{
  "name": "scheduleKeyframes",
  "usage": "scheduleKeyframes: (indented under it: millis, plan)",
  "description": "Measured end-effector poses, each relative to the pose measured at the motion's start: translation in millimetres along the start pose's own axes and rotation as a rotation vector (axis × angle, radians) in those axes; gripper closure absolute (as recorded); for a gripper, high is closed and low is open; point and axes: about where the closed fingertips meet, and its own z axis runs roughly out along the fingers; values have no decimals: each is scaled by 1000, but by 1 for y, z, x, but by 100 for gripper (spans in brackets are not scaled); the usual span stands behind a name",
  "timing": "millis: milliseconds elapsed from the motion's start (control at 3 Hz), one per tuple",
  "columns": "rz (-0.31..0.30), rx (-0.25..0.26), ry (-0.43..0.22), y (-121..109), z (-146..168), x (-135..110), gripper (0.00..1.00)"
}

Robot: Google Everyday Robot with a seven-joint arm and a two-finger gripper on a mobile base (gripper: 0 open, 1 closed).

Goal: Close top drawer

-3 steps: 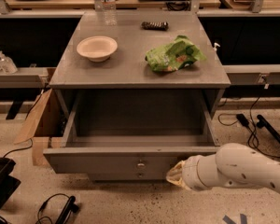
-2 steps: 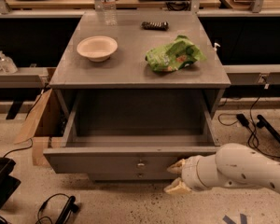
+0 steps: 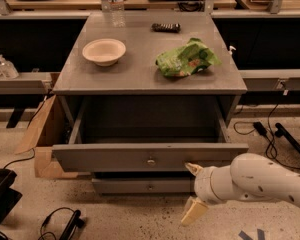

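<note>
Cabinet (image 3: 140,76) with top drawer (image 3: 105,157) out, gripper (image 3: 192,190) at its front

The gray top drawer stands pulled well out. The gripper, fingers spread, sits by the panel's lower right edge. A green bag (image 3: 187,59) and bowl (image 3: 104,50) lie on top.

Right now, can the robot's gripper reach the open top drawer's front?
Probably yes: the gripper, fingers spread, sits right at the top drawer front panel, right of its knob, with nothing between them.

The top drawer (image 3: 115,157), wide, gray, one small knob, stands pulled well out past the tabletop's front edge. The gripper (image 3: 192,190), fingers spread, is just beside the panel's lower right.
</note>
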Motion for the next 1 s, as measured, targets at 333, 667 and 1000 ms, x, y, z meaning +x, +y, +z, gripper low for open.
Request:
scheduleKeyframes:
  millis: [333, 667, 1000]
  plan:
    - [-2, -1, 0, 0, 0, -1, 17]
    - [-3, -2, 0, 1, 1, -1, 41]
    - [-9, 7, -2, -4, 0, -2, 72]
